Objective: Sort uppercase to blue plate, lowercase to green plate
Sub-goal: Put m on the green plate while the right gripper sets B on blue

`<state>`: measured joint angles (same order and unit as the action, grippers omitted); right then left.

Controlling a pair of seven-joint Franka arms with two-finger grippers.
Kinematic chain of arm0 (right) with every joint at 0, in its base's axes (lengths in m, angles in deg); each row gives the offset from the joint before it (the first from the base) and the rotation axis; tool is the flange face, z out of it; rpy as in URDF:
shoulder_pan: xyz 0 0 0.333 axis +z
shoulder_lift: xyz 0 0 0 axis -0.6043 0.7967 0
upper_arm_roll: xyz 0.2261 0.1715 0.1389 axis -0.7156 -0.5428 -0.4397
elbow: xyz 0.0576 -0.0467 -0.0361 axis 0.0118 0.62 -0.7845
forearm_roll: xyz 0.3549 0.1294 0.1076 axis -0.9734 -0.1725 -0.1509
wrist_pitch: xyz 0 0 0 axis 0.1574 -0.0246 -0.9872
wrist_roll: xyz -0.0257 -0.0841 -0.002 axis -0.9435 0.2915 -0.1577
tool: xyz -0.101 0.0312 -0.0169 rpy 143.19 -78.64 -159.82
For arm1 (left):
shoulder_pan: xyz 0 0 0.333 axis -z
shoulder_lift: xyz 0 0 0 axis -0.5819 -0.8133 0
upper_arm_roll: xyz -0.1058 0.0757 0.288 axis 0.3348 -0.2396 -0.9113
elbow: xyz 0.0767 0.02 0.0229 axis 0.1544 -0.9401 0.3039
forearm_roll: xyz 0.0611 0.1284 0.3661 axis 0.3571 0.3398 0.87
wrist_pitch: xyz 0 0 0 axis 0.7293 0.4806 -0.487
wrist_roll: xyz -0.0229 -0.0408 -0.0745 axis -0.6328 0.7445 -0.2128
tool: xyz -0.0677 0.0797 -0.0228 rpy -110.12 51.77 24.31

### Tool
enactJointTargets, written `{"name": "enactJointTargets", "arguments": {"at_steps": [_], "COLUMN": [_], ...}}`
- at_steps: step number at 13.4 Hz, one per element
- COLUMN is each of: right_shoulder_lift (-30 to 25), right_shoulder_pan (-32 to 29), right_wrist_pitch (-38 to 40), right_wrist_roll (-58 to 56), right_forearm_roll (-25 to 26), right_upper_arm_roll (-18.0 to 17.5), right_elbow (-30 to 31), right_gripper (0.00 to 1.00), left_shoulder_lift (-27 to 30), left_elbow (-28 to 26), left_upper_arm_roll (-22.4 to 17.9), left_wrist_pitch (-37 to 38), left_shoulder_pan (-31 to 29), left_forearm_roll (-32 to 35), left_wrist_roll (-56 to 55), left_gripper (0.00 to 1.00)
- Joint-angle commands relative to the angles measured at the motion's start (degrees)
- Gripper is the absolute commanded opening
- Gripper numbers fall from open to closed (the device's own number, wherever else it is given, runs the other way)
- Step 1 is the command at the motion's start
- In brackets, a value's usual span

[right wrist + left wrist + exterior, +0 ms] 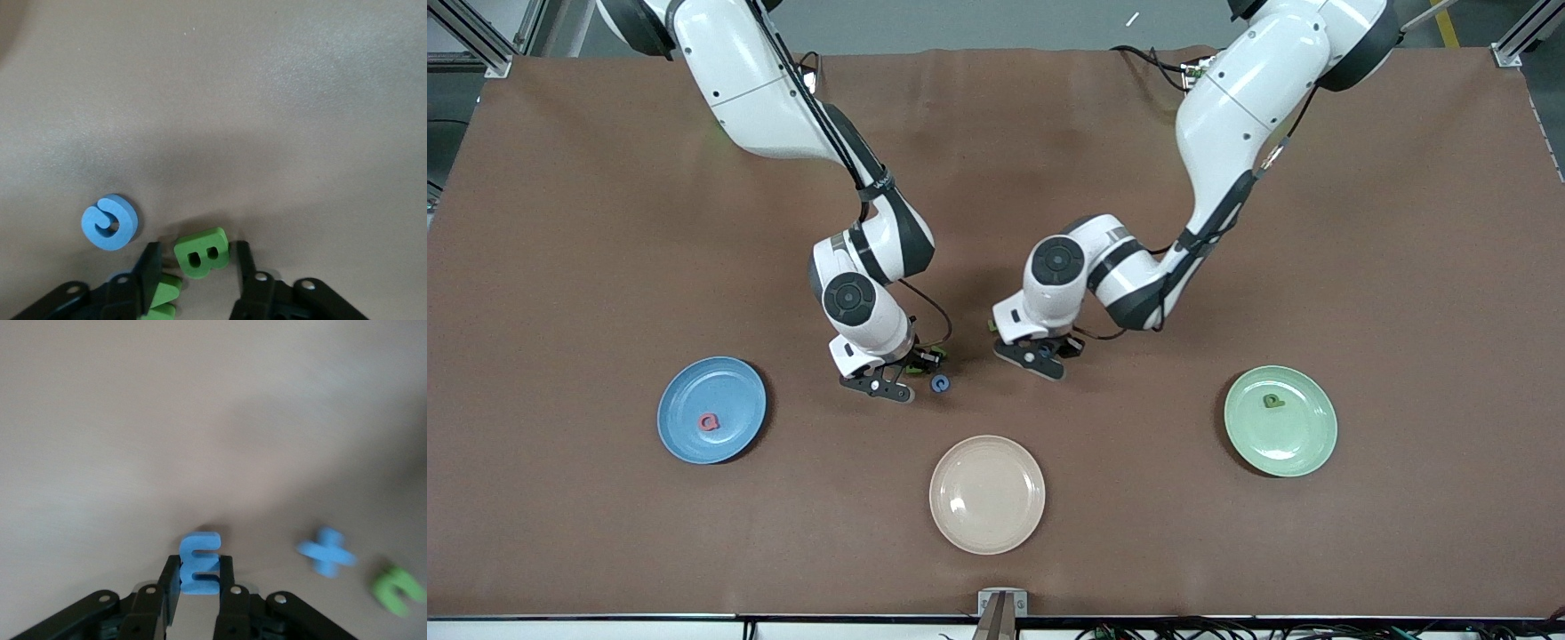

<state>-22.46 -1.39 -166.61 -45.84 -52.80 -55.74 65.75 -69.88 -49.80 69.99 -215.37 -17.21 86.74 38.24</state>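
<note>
Two grippers working low over brown table (605, 222) middle. Left gripper (200, 577) clamping small blue foam m (199, 563); left wrist view alone showing blue foam plus shape (326, 551) and green foam letter (397, 589) lying nearby. Right gripper (195, 261) straddling green foam B (202, 252), fingers apart; blue foam G (110, 222) lying just beside. Front view alone showing pink-red G (710, 422) sitting on light-blue plate (685, 396), green p (1272, 401) on mint-green plate (1303, 444), cream plate (987, 494) nearest camera.
</note>
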Motion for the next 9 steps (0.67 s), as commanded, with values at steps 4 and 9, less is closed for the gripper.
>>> {"name": "enactJointTargets", "arguments": {"at_steps": [4,9], "right_shoulder_lift": [-0.14,-3.04], "right_shoulder_pan": [0.51,-5.79], "right_wrist_pitch": [-0.64,7.33], "right_wrist_roll": [-0.38,-14.93], "right_forearm_roll": [-0.57,-0.13], "right_upper_arm_roll": [0.67,2.08], "right_elbow": [0.3,-1.63], "right_gripper": [0.21,0.08], "left_shoulder_lift": [10.31,10.68], "left_elbow": [-3.42,-3.6], "left_upper_arm_roll": [0.69,0.6], "left_wrist_pitch": [8.87,14.5], "left_shoulder_pan": [-13.08,-21.52], "left_forearm_roll": [-1.02,-1.82], "left_wrist_roll": [7.32,9.52], "left_gripper": [0.09,0.09]}}
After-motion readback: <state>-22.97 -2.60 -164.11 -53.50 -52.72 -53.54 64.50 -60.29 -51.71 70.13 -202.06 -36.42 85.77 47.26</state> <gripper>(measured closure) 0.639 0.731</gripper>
